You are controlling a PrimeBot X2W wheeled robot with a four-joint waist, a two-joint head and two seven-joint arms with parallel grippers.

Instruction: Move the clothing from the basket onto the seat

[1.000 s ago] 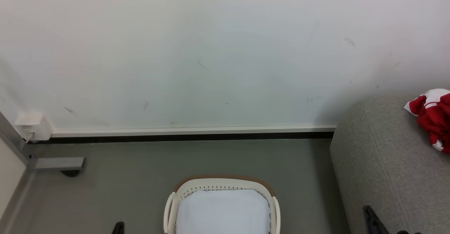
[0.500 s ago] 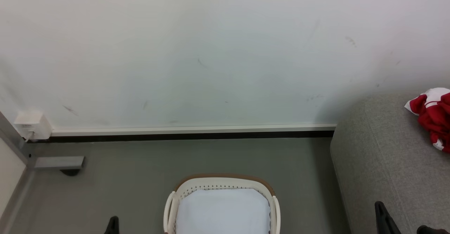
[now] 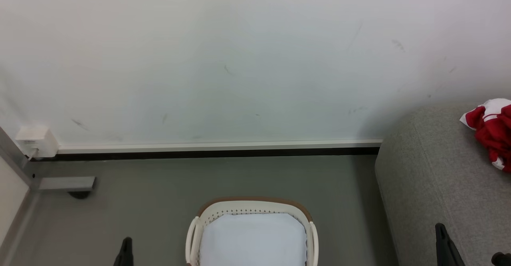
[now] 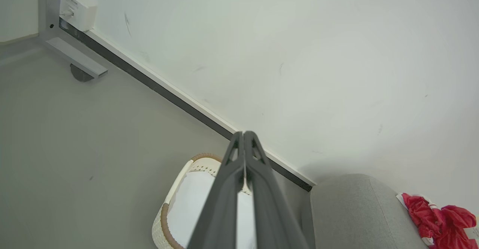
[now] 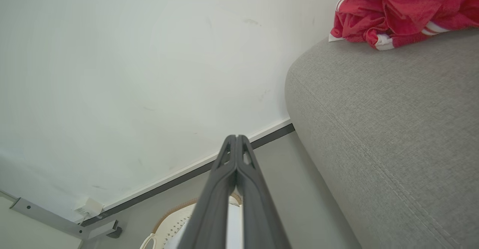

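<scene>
The red and white clothing [image 3: 492,132] lies bunched on the grey seat [image 3: 435,186] at the right edge; it also shows as clothing [image 4: 439,221] and clothing [image 5: 404,9] in the wrist views. The cream basket [image 3: 251,208] with its brown rim stands on the floor at bottom centre, holding just its white liner [image 3: 253,238]. My left gripper [image 3: 125,247] is to the basket's left, fingers pressed together with nothing between them, as the left gripper [image 4: 244,135] shows. My right gripper [image 3: 441,232] is over the seat's near part, likewise shut and empty, seen as the right gripper [image 5: 235,138].
A pale wall [image 3: 239,58] with a dark baseboard [image 3: 207,153] runs behind the basket. A white power box [image 3: 34,141] and a grey metal foot [image 3: 66,184] sit at the far left. Grey floor [image 3: 159,202] surrounds the basket.
Both grippers have closed. The left fingertip has slid slightly left and up in the head view, and the right one has moved right over the seat. The camera has hardly moved.
</scene>
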